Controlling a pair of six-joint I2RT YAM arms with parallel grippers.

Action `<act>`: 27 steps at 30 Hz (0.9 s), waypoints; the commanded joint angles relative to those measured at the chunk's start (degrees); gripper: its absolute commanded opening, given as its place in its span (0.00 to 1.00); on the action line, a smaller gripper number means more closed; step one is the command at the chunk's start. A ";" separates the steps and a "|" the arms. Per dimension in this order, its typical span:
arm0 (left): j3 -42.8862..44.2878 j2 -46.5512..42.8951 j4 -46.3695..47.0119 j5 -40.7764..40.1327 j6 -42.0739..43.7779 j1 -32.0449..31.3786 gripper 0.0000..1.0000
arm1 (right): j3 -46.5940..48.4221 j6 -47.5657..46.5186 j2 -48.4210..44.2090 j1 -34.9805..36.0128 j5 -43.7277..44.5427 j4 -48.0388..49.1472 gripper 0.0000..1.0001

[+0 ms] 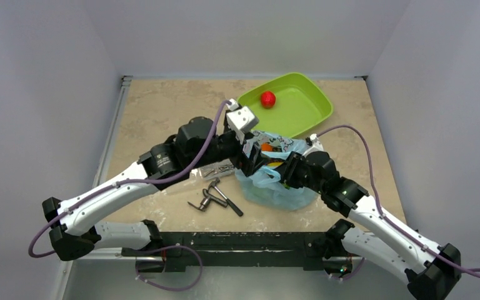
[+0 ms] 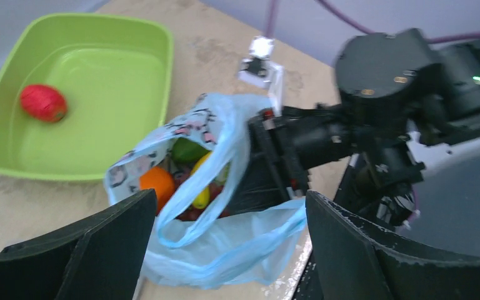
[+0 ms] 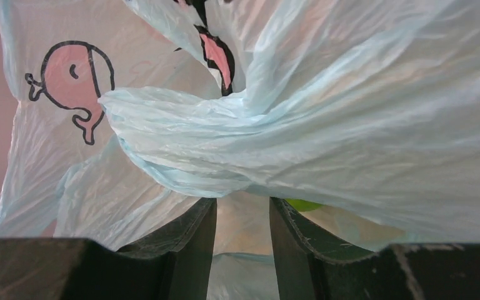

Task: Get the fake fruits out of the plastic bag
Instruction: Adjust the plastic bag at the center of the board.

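Note:
The light-blue plastic bag stands open at mid-table, with whale prints on it. In the left wrist view the bag shows an orange, a green fruit and a yellow banana inside its mouth. My left gripper is open wide and empty, well above the bag, and it also shows from above. My right gripper is part open and empty at the bag's right rim. A red fruit lies in the green tray.
Grey metal tools lie left of the bag near the front. A clear flat bag of screws lies under my left arm. The green tray stands behind the bag, with the red fruit in it.

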 commanded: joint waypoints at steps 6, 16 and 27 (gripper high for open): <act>-6.50 4.11 7.03 3.10 -2.38 -6.50 0.72 | -2.79 0.03 6.09 3.25 -2.02 12.99 0.33; -31.04 0.86 11.80 -2.95 -17.92 -6.50 0.45 | -3.64 5.95 6.13 -5.62 13.96 6.27 0.25; -42.08 -0.46 9.00 -10.06 -25.22 -6.42 0.42 | 2.23 -17.06 5.68 -20.22 7.07 -1.16 0.35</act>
